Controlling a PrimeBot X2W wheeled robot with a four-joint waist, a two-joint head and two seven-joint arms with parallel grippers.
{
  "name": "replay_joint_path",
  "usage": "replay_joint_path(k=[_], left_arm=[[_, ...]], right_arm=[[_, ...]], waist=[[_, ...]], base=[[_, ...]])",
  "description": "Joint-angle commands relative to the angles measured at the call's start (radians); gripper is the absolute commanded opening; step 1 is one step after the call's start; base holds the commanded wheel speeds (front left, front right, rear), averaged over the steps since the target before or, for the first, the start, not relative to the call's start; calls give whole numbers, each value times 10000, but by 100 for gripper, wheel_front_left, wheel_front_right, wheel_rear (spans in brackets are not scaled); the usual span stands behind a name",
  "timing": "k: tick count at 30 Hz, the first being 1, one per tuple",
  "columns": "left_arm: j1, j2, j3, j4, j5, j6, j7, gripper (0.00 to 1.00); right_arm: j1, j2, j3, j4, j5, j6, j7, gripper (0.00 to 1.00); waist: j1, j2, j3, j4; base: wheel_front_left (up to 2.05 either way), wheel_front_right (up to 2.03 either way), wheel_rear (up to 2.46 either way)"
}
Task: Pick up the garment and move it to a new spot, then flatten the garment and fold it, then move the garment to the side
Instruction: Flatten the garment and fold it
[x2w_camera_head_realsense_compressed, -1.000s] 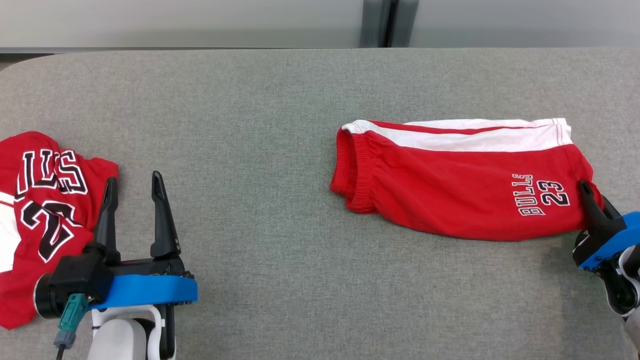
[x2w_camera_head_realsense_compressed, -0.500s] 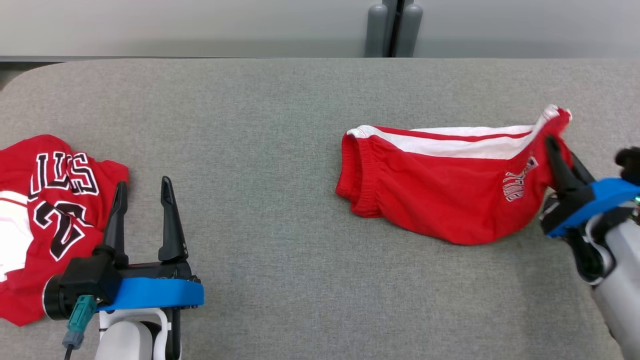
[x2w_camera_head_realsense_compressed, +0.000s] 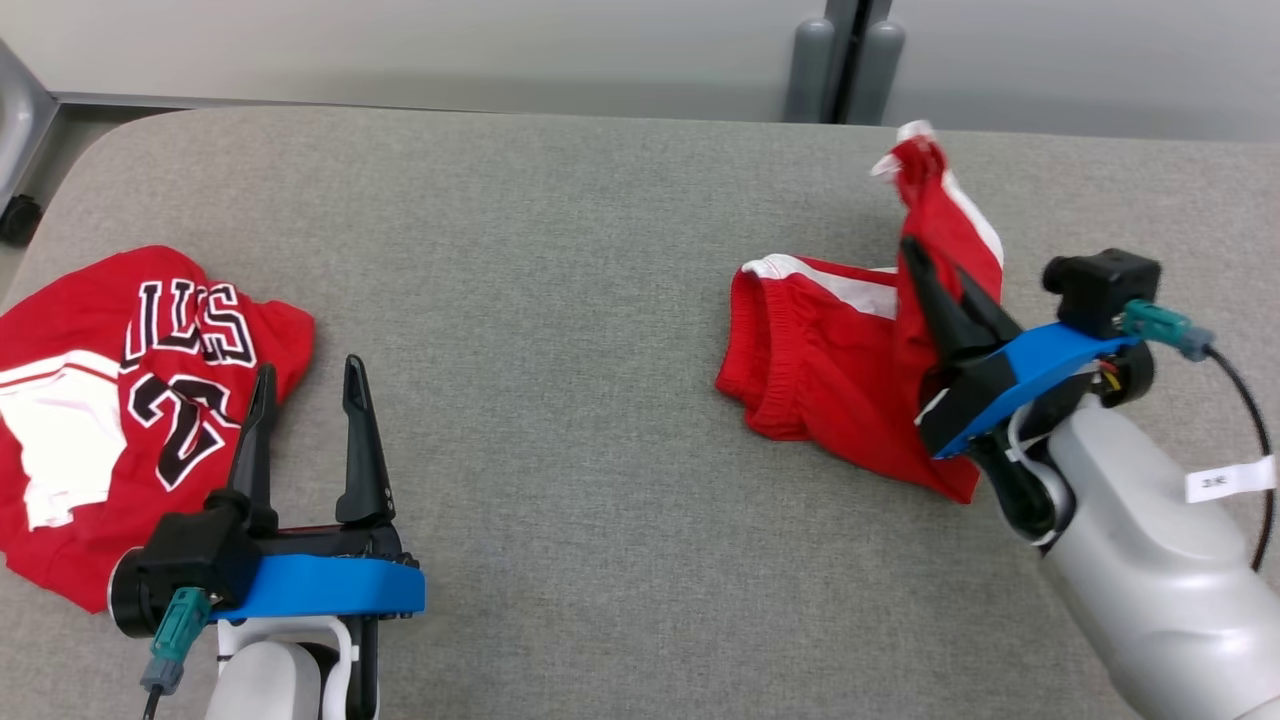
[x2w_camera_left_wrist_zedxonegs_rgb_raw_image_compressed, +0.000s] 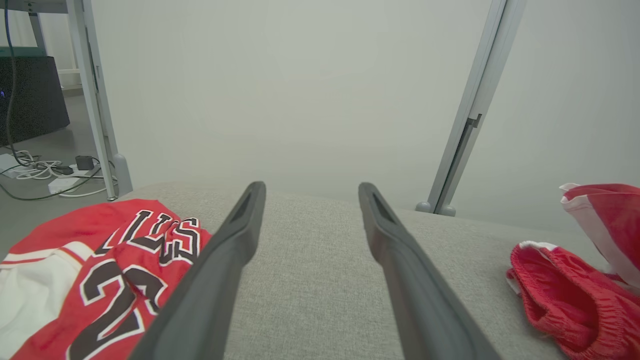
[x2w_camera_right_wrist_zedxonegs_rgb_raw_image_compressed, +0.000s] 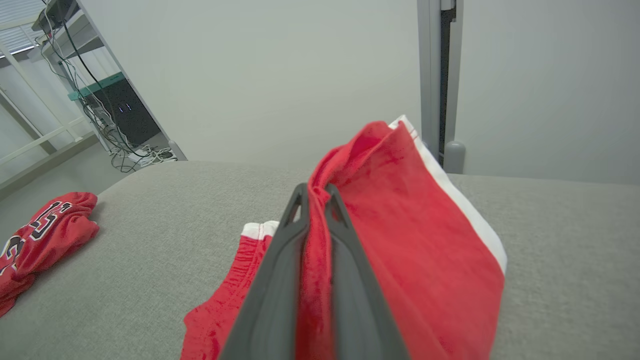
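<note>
At 7 o'clock in my head view, the left gripper (x2w_camera_head_realsense_compressed: 308, 366) has two long, tapered black fingers rising from a black block, backed by a bright blue plate (x2w_camera_head_realsense_compressed: 320, 585). A teal plug (x2w_camera_head_realsense_compressed: 172, 630) with a dark lead sits at its 8 o'clock corner. The right gripper (x2w_camera_head_realsense_compressed: 932, 258), at 3 o'clock, is built the same. From the right plug (x2w_camera_head_realsense_compressed: 1160, 325) runs a black cable (x2w_camera_head_realsense_compressed: 1250, 400) with a small white tag (x2w_camera_head_realsense_compressed: 1228, 480), above a rounded pale grey forearm (x2w_camera_head_realsense_compressed: 1150, 560)

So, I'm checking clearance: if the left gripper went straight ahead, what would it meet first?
Likely nothing: ahead of the left gripper lies bare table, with the jersey off to its left and the shorts far right.
</note>
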Motion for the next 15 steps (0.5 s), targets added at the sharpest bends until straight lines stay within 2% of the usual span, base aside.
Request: replay_joint_path(k=[1, 5, 15], left_arm=[[-126, -4, 20, 3, -64, 17, -28, 100], [-97, -4, -74, 14, -109, 59, -28, 100], [81, -3, -133, 17, -217, 134, -28, 100]], right_arm=[[-83, 81, 65, 15, -41, 5, 10, 0], [31, 390, 522, 104, -204, 5, 15, 0], [656, 684, 1439, 158, -77, 5, -22, 0]], waist=[[0, 0, 15, 51], [0, 0, -7, 205], [0, 0, -67, 358]], base=[[0, 0, 0], [0, 0, 0], [0, 0, 0]])
